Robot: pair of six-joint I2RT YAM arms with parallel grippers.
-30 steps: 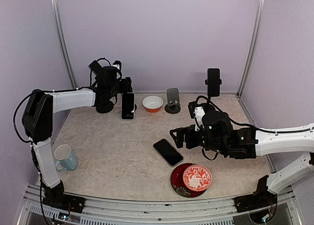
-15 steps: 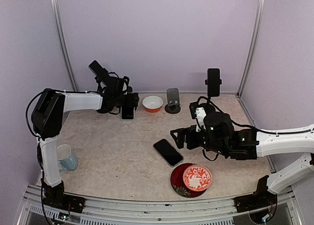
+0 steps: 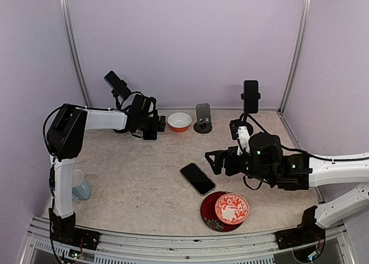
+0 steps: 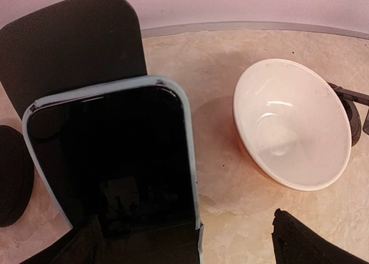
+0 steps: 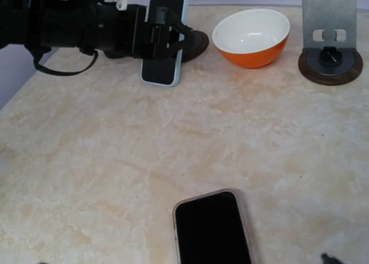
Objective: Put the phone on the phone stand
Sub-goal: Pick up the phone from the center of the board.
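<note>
The left gripper [image 3: 154, 125] has just opened wide and is about to close. Its fingers now sit on each side of the blue phone [image 4: 115, 160], which seems to lean by itself on the black stand [image 4: 75, 39] at the far left, beside the orange bowl [image 3: 179, 121]. That job is not done yet. The right gripper [image 3: 211, 162] is wide too and holds nothing, near a dark phone [image 3: 197, 178] lying flat.

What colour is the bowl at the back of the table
The bowl is orange outside, white inside; clearest in the right wrist view.
</note>
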